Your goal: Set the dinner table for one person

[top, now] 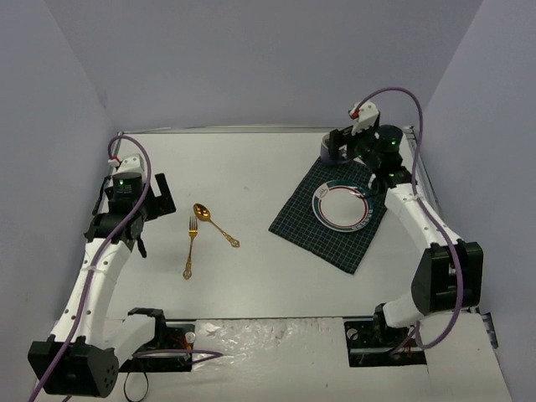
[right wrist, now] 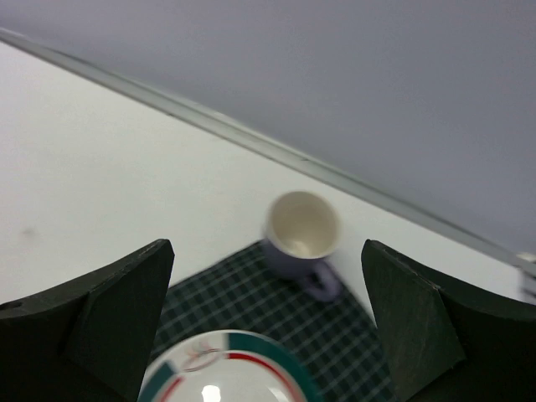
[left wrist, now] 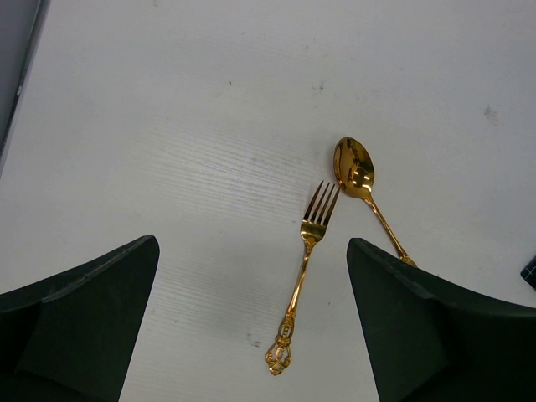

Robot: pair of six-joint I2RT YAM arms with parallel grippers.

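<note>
The white surface (top: 251, 167) fills the floor of the grey-walled enclosure. Its metal-trimmed far edge runs left to right along the back wall, and its left edge lies close against the left wall. The pictures do not settle which way its long axis runs. On its right half lies a dark green checked cloth (top: 297, 219), turned like a diamond with one corner toward the near edge. A white plate (top: 342, 206) with a teal and red rim sits on the cloth, and a pale mug (right wrist: 300, 234) stands upright at the cloth's far corner, handle toward the plate. Well left of the cloth, across an open white stretch, a gold fork (top: 191, 248) lies with its tines toward the far edge. A gold spoon (top: 213, 224) slants beside the fork, bowl near the tines and handle angled toward the cloth. The left gripper (left wrist: 253, 243) hangs above the cutlery, spread wide and holding nothing. The right gripper (right wrist: 266, 244) is over the cloth's far side, likewise spread wide and empty-handed.
</note>
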